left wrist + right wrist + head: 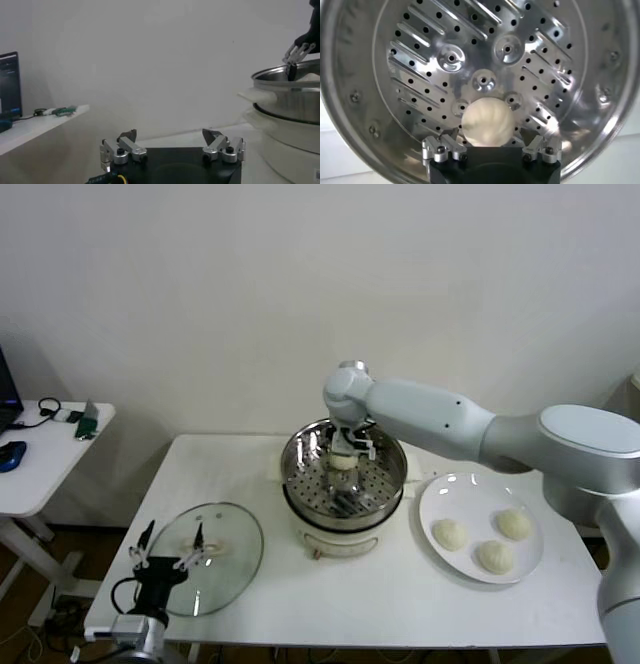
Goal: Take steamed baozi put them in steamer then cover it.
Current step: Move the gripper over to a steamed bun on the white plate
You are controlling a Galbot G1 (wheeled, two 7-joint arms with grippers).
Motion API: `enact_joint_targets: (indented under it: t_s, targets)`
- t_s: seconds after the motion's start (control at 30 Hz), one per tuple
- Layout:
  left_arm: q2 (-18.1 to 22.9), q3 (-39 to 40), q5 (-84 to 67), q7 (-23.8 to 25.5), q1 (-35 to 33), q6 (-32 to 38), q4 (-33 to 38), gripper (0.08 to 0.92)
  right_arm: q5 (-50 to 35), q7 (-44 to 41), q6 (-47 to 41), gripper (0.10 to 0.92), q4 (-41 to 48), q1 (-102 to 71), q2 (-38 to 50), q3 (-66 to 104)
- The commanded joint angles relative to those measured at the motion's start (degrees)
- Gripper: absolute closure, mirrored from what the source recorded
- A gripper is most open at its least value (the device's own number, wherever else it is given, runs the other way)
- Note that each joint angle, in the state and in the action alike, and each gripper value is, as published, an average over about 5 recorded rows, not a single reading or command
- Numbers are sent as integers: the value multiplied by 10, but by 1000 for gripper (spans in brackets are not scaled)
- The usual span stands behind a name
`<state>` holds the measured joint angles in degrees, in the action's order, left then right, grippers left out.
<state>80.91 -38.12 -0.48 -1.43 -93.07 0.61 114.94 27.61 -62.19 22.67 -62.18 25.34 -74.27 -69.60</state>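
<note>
The steamer (388, 474) is a shiny steel basket on a white pot base at the table's middle. My right gripper (345, 450) reaches down into it, open, its fingers standing on either side of one cream baozi (343, 463). In the right wrist view that baozi (487, 122) lies on the perforated bottom (420, 60) between the spread fingers of my right gripper (490, 140). Three more baozi (449, 533) lie on a white plate (440, 492) to the right. The glass cover (225, 559) lies flat at the front left. My left gripper (170, 550) is parked open at the cover's left edge.
The left wrist view shows my left gripper (170, 136) open and empty, with the steamer's side (290, 100) off to one side. A small white side table (45, 454) with cables and a mouse stands left of the main table. A white wall is behind.
</note>
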Motion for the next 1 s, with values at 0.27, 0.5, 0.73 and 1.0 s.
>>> enact_joint_targets:
  t_s: [0.27,0.5,0.73,1.0]
  targets:
    - [-4,2,-2,0,0,-3,9,177,-331,-9,-151,202,-117,179,180,-90]
    - [-6,8,-8,0,2,-8,14,177,-551,13,-288,203,-158,277,289,-224]
    - [-7,9,-9,0,-3,-8,20,177,-566,30,-347,203,-196,271,396,-310]
    - [-10,8,-10,-1,-5,-8,18,177,-491,47,-374,203,-218,118,469,-237]
